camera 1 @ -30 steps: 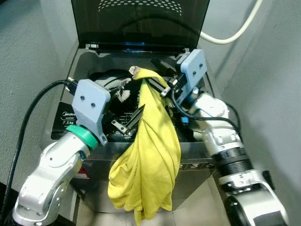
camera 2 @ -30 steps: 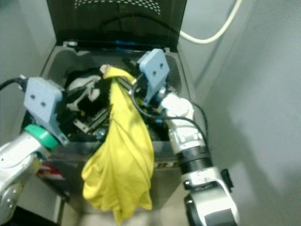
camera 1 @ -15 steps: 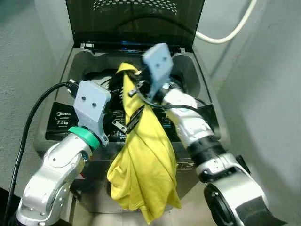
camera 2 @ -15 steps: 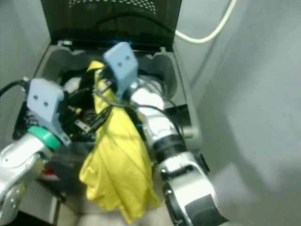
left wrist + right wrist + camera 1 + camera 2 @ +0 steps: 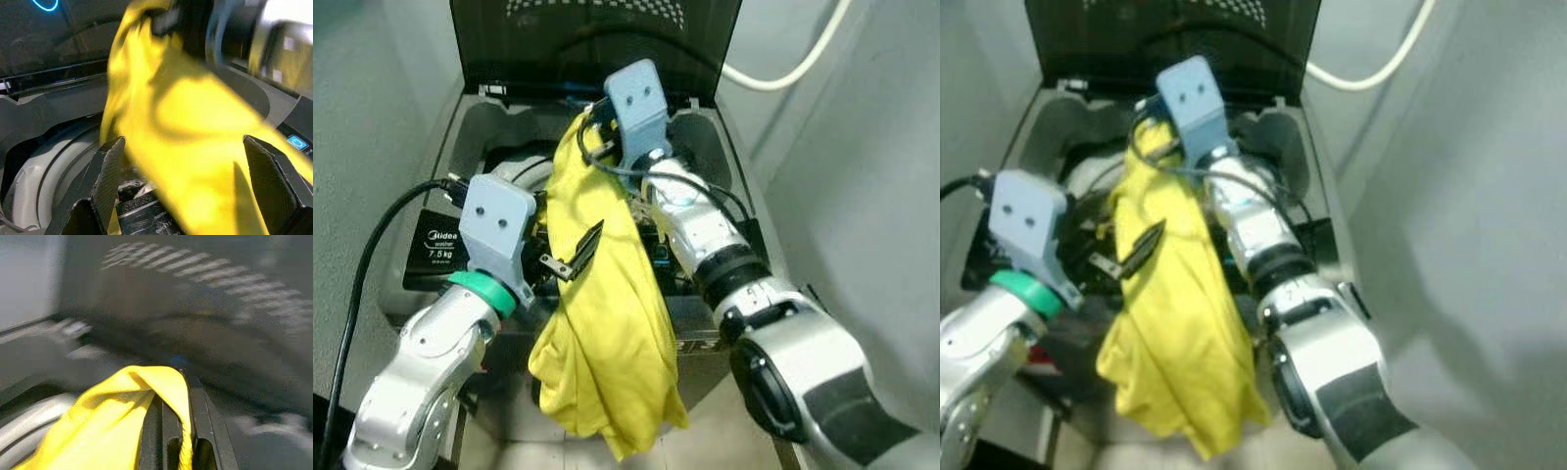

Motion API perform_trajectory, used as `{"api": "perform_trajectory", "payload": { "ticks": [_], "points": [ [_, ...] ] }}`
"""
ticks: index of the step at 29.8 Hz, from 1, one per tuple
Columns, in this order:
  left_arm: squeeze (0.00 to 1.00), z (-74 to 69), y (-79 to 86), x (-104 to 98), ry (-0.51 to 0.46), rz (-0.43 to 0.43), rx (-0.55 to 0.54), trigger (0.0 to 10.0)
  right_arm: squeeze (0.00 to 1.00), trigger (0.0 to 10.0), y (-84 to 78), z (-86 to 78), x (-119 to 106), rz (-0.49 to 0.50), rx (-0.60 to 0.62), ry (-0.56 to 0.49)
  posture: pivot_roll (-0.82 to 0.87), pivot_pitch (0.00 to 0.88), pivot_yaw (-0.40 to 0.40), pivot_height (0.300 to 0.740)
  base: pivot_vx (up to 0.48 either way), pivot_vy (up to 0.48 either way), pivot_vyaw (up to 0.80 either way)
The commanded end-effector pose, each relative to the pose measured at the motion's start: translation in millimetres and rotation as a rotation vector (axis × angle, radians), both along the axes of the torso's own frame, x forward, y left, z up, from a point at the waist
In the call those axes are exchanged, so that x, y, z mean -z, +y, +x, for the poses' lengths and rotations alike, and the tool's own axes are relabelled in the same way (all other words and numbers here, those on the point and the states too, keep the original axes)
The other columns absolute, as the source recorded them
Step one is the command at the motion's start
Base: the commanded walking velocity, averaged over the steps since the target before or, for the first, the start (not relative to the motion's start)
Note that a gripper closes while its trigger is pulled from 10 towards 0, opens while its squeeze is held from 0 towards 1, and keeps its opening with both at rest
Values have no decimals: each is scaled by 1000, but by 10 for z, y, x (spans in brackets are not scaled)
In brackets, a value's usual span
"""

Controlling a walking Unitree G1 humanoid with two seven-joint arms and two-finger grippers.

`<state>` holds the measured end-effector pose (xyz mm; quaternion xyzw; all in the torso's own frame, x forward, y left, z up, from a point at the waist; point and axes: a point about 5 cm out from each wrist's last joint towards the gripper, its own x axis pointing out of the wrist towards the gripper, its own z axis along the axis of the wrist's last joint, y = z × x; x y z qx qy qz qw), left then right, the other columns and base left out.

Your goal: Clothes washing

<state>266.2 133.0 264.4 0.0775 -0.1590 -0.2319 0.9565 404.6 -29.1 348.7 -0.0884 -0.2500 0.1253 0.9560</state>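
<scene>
A yellow garment (image 5: 612, 323) hangs from my right gripper (image 5: 591, 137), which is shut on its top fold above the open drum of the top-loading washer (image 5: 700, 157). In the right wrist view the yellow fold (image 5: 142, 382) is pinched between the black fingers (image 5: 155, 431). The cloth drapes down over the washer's front edge. My left gripper (image 5: 570, 257) is open at the front of the drum, touching the cloth's left side. Its wide-spread fingers (image 5: 110, 166) frame the blurred yellow cloth (image 5: 195, 127). Dark and white laundry (image 5: 514, 168) lies in the drum.
The washer's lid (image 5: 597, 39) stands upright at the back. Grey walls close in on both sides. A white hose (image 5: 783, 78) runs along the right wall, and a black cable (image 5: 367, 259) loops at the left of the control panel (image 5: 435, 250).
My right gripper has carried the garment's top leftward and back, over the drum's rear. The cloth swung left with it. My left gripper has barely moved.
</scene>
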Motion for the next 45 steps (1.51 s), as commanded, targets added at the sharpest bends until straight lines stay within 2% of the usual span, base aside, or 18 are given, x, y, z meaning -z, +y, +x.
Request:
{"api": "perform_trajectory", "payload": {
  "ticks": [1,2,4,5,6,7,11,14,15,18,20,21,23,27,32,33,41,45],
  "points": [
    [0,-6,-42,27,17,9,17,10000,0,10000,-64,-9,-136,76,39,-47,124,162,-38,740,0,0,0],
    [0,-6,-42,27,17,9,17,10000,0,10000,-64,-9,-136,76,39,-47,124,162,-38,740,0,0,0],
    [0,-7,-49,23,15,10,21,10000,0,10000,-358,-117,-629,336,172,-248,125,158,-33,740,0,0,0],
    [0,-7,-51,22,15,10,22,10000,0,10000,-458,-171,-787,424,211,-311,125,158,-33,740,0,0,0],
    [0,-7,-51,22,15,10,22,10000,0,10000,-458,-171,-787,424,211,-311,125,158,-33,740,0,0,0],
    [0,-7,-61,23,14,10,22,10000,0,10000,-560,-230,-957,532,243,-352,123,156,-33,740,0,0,0],
    [0,-4,-72,24,14,7,24,10000,0,10000,-533,-232,-975,523,244,-349,116,155,-30,740,0,0,0],
    [0,4,-102,26,15,6,34,10000,0,10000,-8,-114,-539,118,97,-197,113,158,-30,740,0,0,0],
    [0,4,-105,25,14,6,36,10000,0,10000,119,-106,-400,33,42,-160,113,158,-30,740,0,0,0],
    [0,1,-104,23,15,5,33,10000,0,10000,321,-142,-134,-4,-87,-124,110,162,-30,740,0,0,0],
    [0,1,-104,23,15,5,33,10000,0,10000,321,-142,-134,-4,-87,-124,110,162,-30,740,0,0,0],
    [0,-2,-104,30,18,6,33,10000,0,10000,507,-206,39,-60,-231,-95,111,166,-30,740,0,0,0],
    [0,-5,-103,37,21,6,33,10000,0,10000,746,-318,282,-155,-399,-62,110,168,-30,740,0,0,0],
    [0,-2,-100,25,19,3,32,10000,0,10000,817,-360,464,-247,-420,-59,112,168,-30,740,0,0,0],
    [0,-4,-96,14,16,0,33,10000,0,10000,663,-252,541,-327,-299,-37,107,168,-27,740,0,0,0],
    [0,-6,-97,16,17,0,35,10000,1000,10000,589,-208,522,-342,-260,-34,106,167,-25,740,0,0,0],
    [0,-28,-112,32,26,7,52,10000,1000,10000,326,-90,374,-381,-183,-42,103,166,-18,740,0,0,0],
    [0,-125,-90,102,45,44,61,10000,1000,10000,171,-60,283,-371,-194,-63,114,162,-15,740,0,0,0]
  ]
}}
